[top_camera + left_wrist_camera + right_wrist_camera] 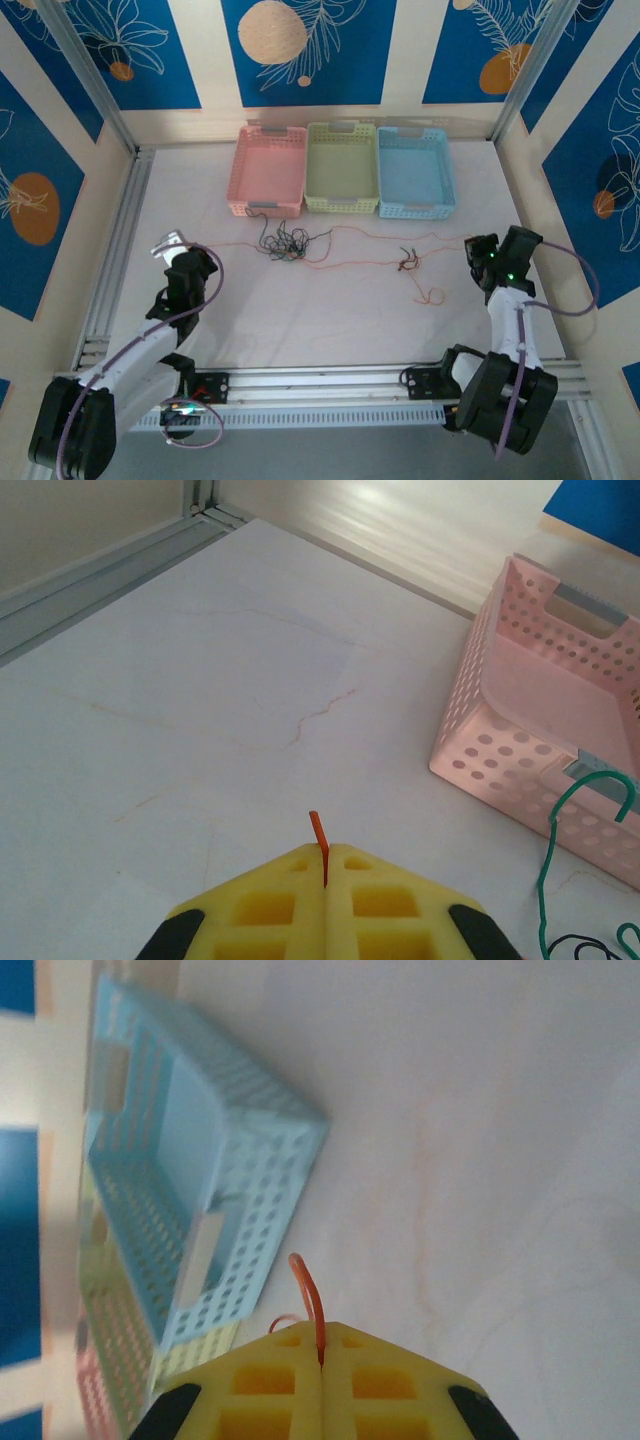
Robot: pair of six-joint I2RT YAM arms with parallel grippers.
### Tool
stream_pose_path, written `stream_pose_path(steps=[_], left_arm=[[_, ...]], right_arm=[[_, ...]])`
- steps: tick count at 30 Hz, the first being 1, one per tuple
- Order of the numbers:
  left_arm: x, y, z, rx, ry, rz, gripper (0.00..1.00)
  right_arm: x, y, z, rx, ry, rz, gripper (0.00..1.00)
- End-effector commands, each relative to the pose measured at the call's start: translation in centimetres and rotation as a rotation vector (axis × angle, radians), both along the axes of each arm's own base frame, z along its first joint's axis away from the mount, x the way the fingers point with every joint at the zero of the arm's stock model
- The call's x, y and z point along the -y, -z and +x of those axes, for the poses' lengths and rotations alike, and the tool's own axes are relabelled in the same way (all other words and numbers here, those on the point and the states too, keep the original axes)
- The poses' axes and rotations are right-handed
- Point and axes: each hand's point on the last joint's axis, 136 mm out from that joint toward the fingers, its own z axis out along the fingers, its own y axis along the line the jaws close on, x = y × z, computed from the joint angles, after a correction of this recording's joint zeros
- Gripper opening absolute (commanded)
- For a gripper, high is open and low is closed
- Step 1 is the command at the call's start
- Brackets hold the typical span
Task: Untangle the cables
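Left claw (327,852), right claw (322,1332): both fully closed, each pinching thin orange wire (318,828) (left its end, right a bend), apparently one strand spanning white desk (330,320). Dark multicolour clump of fine wires (285,243) lies mid-span, near pink perforated plastic basket (268,170). Risks: outward pull likely tightens knot; short gripped tip may slip free.

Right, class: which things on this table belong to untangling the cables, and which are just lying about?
Belongs to the job: tangled clump of thin black and green wires; small dark red wire knot; thin orange wire; left claw and right claw, both shut on orange wire.
Just lying about: pink perforated plastic basket; pale green basket; light blue basket.
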Motion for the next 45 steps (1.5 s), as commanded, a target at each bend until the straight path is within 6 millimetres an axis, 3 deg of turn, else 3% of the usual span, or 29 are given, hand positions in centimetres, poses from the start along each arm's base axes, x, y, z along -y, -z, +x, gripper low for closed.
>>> stream_pose_path(steps=[1, 6, 8, 12, 17, 23, 26, 29, 32, 39, 44, 45], left_arm=[[-0.3, 0.2, 0.1, -0.003, -0.009, -0.007, 0.0], [-0.2, 0.3, 0.2, -0.007, -0.001, -0.005, 0.0], [-0.1, 0.3, 0.2, -0.007, 0.0, -0.006, 0.0], [-0.1, 0.3, 0.3, -0.008, 0.003, -0.005, 0.0], [-0.1, 0.4, 0.3, -0.01, 0.003, -0.004, 0.0], [-0.1, 0.4, 0.3, -0.013, 0.004, -0.005, 0.0], [-0.1, 0.5, 0.3, -0.017, 0.002, -0.004, 0.0], [-0.1, 0.5, 0.4, -0.018, -0.001, -0.004, 0.0], [0.0, 0.5, 0.4, -0.02, 0.006, -0.006, 0.0], [0.9, 0.6, 1.0, -0.033, 0.057, -0.002, 0.0], [1.6, 0.7, 1.4, -0.045, 0.095, 0.001, 0.0], [1.8, 0.7, 1.6, -0.046, 0.107, 0.0, 0.06]], right_arm=[[-4.3, -7.0, 2.5, 0.212, -0.253, -0.052, 0.0], [-10.4, -16.2, 2.7, 0.406, -0.482, -0.201, 0.0], [-11.2, -19.9, 2.4, 0.473, -0.507, -0.237, 0.0], [-10.3, -27.9, 1.7, 0.597, -0.456, -0.314, 0.0], [-9.7, -35.7, 1.2, 0.706, -0.442, -0.354, 0.0], [-9.5, -42.4, 0.5, 0.822, -0.431, -0.355, 0.0], [-10.4, -44.1, 0.8, 0.847, -0.487, -0.319, 0.0], [-11.4, -43.5, 1.5, 0.839, -0.528, -0.271, 0.0], [-13.7, -40.3, 2.6, 0.795, -0.595, -0.25, 0.0], [-20.4, -26.6, 5.1, 0.584, -0.761, -0.157, 0.0], [-24.0, -18.2, 5.7, 0.446, -0.847, -0.123, 0.0], [-24.9, -16.7, 5.9, 0.417, -0.871, -0.121, 0.0]])
